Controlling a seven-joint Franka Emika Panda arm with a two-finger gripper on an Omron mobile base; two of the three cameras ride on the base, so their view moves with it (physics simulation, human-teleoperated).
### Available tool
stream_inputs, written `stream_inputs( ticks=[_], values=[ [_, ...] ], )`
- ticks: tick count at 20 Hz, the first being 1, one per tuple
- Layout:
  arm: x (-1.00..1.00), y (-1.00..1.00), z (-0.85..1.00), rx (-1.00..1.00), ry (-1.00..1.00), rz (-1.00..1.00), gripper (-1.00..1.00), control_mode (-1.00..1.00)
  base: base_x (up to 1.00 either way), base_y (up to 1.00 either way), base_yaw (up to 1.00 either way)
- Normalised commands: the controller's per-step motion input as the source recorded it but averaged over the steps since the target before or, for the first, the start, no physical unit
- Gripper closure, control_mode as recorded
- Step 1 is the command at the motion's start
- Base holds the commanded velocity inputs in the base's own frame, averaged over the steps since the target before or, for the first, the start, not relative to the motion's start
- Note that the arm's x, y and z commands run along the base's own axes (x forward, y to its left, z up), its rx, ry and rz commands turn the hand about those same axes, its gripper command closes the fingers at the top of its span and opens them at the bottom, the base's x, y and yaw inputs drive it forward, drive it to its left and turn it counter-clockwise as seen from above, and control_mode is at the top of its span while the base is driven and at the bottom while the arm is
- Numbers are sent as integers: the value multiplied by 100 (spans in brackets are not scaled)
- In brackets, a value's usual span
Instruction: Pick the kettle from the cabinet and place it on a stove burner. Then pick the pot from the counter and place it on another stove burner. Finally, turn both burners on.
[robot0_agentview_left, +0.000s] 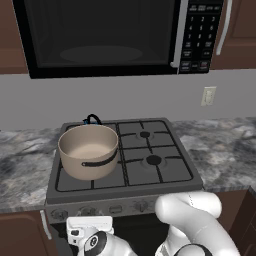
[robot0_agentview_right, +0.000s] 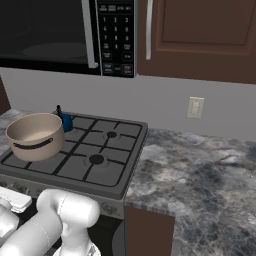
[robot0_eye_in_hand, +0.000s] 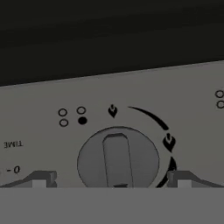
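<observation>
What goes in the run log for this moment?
pot: on front-left burner | kettle: on burner behind pot | gripper: jaws open, straddling stove knob | burners: no flame seen

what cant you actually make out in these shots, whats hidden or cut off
- Kettle, left base view: body hidden behind the pot; handle shows. Right base view: a blue sliver past the pot rim.
- Burners under the pot and kettle: covered, so no flame can be checked.
- Knob, hand view: lower part cut off at the bottom; which burner it controls is unclear.
- Front-panel knobs, left base view: too small to read their settings.
</observation>
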Motion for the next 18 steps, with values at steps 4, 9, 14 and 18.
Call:
stream_inputs(
  ticks=[4,9,14,18],
  values=[
    [19,0,0,0,0,0,-100,-100,0,0,0],
    [20,0,0,0,0,0,-100,-100,0,0,0],
    [10,0,-8,0,0,0,-100,-100,0,0,0],
    [0,-3,-10,0,0,0,-100,-100,0,0,0]
  ],
)
